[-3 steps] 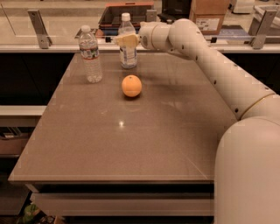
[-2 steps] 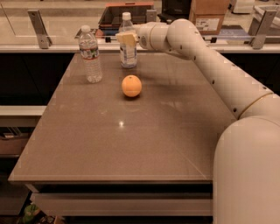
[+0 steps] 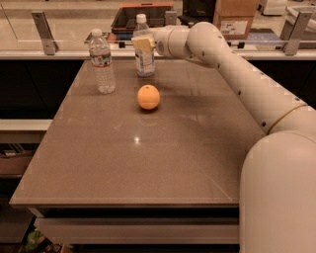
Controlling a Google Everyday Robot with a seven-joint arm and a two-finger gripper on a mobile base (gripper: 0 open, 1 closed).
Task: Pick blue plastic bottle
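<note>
Brown worktop (image 3: 148,163) is carrying the blue plastic bottle (image 3: 145,64), which is standing upright right at the gripper (image 3: 143,47). Whether the gripper is clasping it cannot be told. An orange (image 3: 148,97) is sitting just nearer the camera than the gripper.

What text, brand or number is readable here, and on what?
Nothing is readable.
Pale label on the blue plastic bottle, pincer at its shoulder: blurred.
Narrow label on the clear ribbed plastic bottle: blurred.
White sticker on the brown cardboard box: too small.
</note>
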